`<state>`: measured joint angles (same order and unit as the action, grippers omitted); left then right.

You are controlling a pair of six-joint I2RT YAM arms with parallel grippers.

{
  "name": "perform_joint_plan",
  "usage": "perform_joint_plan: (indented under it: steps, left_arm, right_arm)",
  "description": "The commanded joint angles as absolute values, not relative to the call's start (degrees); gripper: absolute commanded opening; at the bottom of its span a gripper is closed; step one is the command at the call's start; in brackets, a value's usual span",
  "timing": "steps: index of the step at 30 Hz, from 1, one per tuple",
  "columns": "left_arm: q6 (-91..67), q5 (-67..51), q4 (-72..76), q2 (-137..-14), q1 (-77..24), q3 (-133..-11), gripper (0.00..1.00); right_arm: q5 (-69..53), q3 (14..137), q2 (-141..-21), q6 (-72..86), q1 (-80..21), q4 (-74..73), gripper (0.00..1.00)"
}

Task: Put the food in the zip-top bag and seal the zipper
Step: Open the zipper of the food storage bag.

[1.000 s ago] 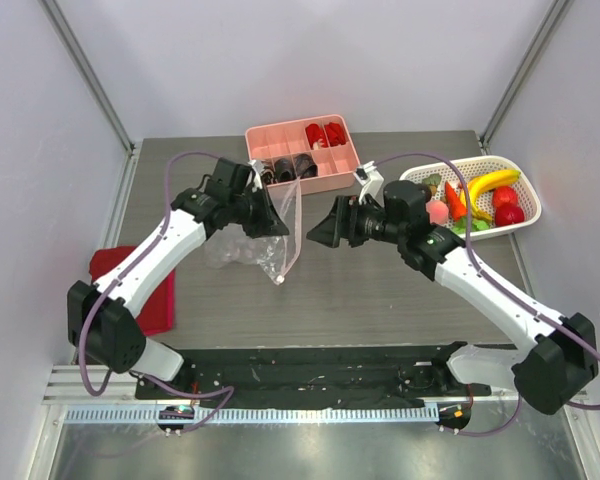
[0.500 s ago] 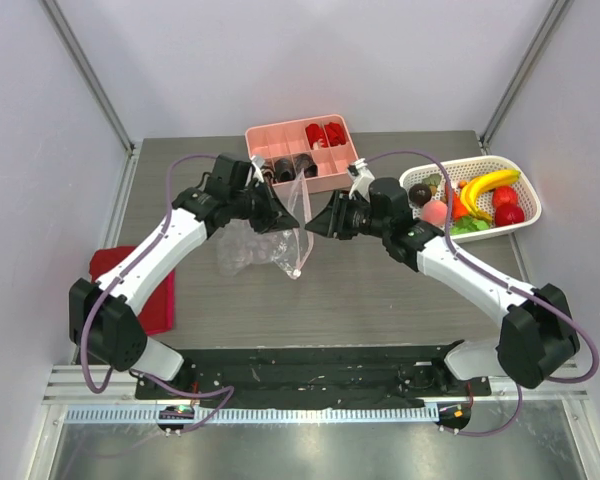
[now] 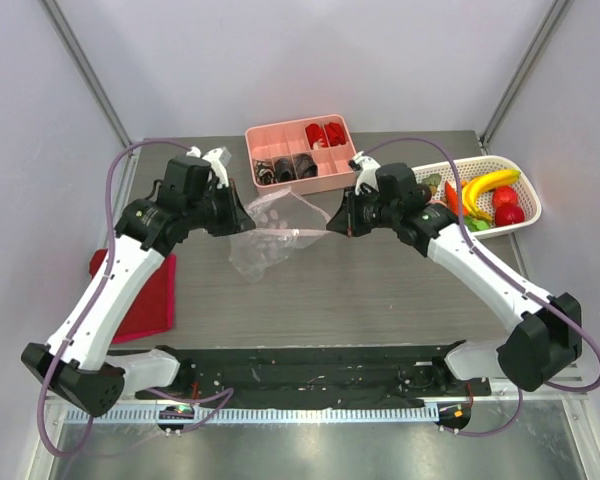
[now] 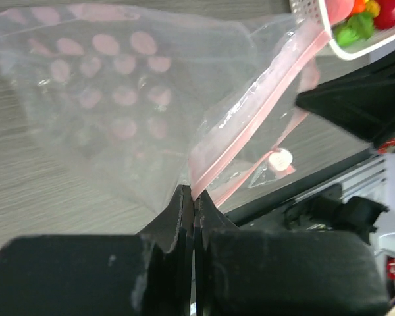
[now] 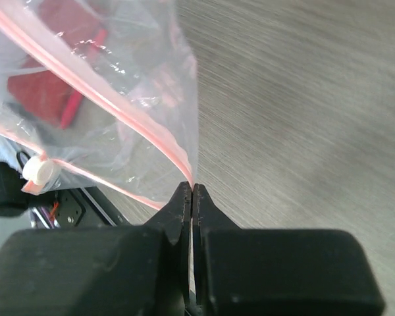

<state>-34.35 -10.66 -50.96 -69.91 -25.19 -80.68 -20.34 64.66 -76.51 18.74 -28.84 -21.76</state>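
Top external view: zip-top bag [image 3: 270, 232] stretched between both arms at the middle of the worktop [image 3: 380, 290], its body sagging toward 7 o'clock.
Left gripper [image 4: 193, 195]: jaws fully closed, pinching the pink zipper [image 4: 250, 122] strip.
Right gripper [image 5: 191, 191]: jaws closed tight on the opposite pink edge of the mouth.
Why held so: probably to pull the mouth open before loading.
Food [image 3: 485, 195]: in the white basket [image 3: 528, 215], 3 o'clock from the bag; none visibly inside it.

Clear zip-top bag [image 3: 270, 235] stretched mid-table, pink zipper [image 4: 247, 128] open — food [image 3: 485, 195] in white basket [image 3: 450, 165]
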Motion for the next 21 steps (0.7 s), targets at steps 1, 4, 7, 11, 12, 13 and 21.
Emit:
perform_joint_plan:
  steps: [1,4,7,11,12,13,21]
  left_arm:
    - [-20.67,-5.17,-61.43,-67.42,-24.61,-82.97,0.0]
    - [-20.74,-10.62,-60.48,-65.14,-24.7,-80.6,0.09]
    - [-21.8,-12.3,-57.32,-64.51,-24.87,-79.8,0.27]
    - [-22.76,-11.87,-54.15,-66.61,-25.05,-81.47,0.34]
    - [-23.02,-12.21,-53.88,-67.14,-25.14,-82.43,0.37]
    - [-23.38,-12.39,-53.7,-67.76,-25.22,-83.05,0.4]
    - [-25.84,-19.95,-47.04,-65.75,-27.42,-83.76,0.66]
  right_arm:
    - [-18.62,69.69,-74.62,7.04,-27.07,-34.26,0.01]
    - [-23.89,70.14,-74.09,6.94,-27.16,-34.11,0.01]
    - [-31.25,70.05,-74.09,9.13,-27.16,-32.09,0.01]
    - [-37.26,69.87,-73.65,12.56,-27.95,-29.54,0.01]
    - [-37.7,70.05,-73.57,13.44,-28.3,-29.1,0.01]
    - [-37.97,70.14,-73.48,13.88,-28.91,-28.57,0.01]
    - [-39.37,71.37,-72.69,21.09,-29.53,-24.62,0.01]
